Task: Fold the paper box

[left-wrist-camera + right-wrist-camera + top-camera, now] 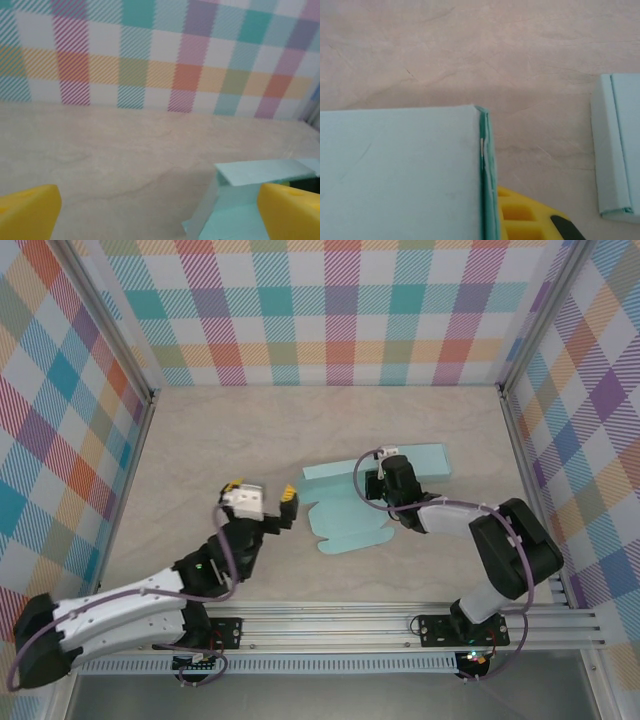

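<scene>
Since my right gripper (385, 480) is clamped on a raised flap (395, 170) of the pale-teal flat paper box (345, 525) while my left gripper (263, 490) gapes just beside it, any pull could drag or tear the unpinned sheet.

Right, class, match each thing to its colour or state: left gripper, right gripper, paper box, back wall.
Things:
1. left gripper
2. right gripper
3. paper box
4. back wall

Colours or states:
A. pale blue
B. open, holding nothing
C. checked in many colours
D. shut on the edge of the paper box

Pairs: 1-B, 2-D, 3-A, 4-C
</scene>
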### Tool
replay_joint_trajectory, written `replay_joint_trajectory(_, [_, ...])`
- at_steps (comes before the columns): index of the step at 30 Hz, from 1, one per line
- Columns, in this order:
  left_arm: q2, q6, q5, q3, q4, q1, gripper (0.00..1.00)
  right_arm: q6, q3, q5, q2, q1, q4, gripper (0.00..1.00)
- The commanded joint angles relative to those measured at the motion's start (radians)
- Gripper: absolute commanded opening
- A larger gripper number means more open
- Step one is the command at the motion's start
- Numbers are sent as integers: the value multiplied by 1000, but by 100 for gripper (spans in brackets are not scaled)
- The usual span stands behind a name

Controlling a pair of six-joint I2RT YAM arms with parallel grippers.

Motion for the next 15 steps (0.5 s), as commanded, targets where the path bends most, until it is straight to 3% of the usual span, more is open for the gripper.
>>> replay_joint_trajectory(1, [-166, -351, -2, -37, -297, 60, 100, 103, 16, 23, -60, 51, -73, 0])
replay_joint_trajectory(7, [-349, -296, 206, -8, -400, 149, 100, 165, 54, 272, -129, 225, -229, 0])
replay_joint_trajectory(15, [-177, -237, 508, 111, -413, 305, 100, 388, 89, 516, -137, 351, -390, 0])
